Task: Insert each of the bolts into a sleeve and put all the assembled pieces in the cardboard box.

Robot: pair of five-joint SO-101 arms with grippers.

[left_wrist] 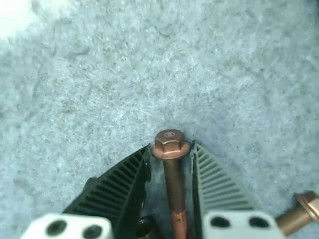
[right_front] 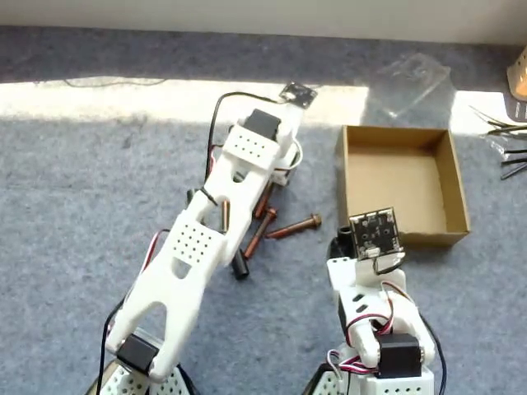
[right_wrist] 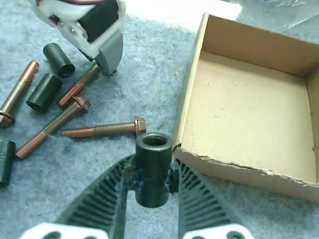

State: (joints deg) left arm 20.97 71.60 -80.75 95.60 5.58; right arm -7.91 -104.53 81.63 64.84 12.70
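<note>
The left pincer [left_wrist: 171,149] stands with its 2 jaws narrowly apart on either side of a copper-coloured hex-head metal bolt [left_wrist: 172,184]. The bolt runs lengthwise between them on the grey carpet [left_wrist: 99,74], its head just past the jaw tips, and slivers of carpet show along the shank. The right pincer [right_wrist: 152,164] is clamped on a black cylindrical metal sleeve [right_wrist: 153,149], held upright with its open bore facing the wrist camera. Just beyond and to one side of that pincer sits the open-topped brown cardboard box [right_wrist: 192,84], its nearest corner close to the sleeve and its bare floor showing. On the other side, 3 other loose bolts [right_wrist: 107,129] and 2 loose black sleeves [right_wrist: 44,92] lie on the carpet, the nearest bolt just past the held sleeve. A third loose sleeve [right_wrist: 4,162] is cut off at the frame edge, as is a second bolt [left_wrist: 301,211] beside the left pincer. From the high view the white left arm [right_front: 206,239] covers its own pincer and part of the bolt pile.
</note>
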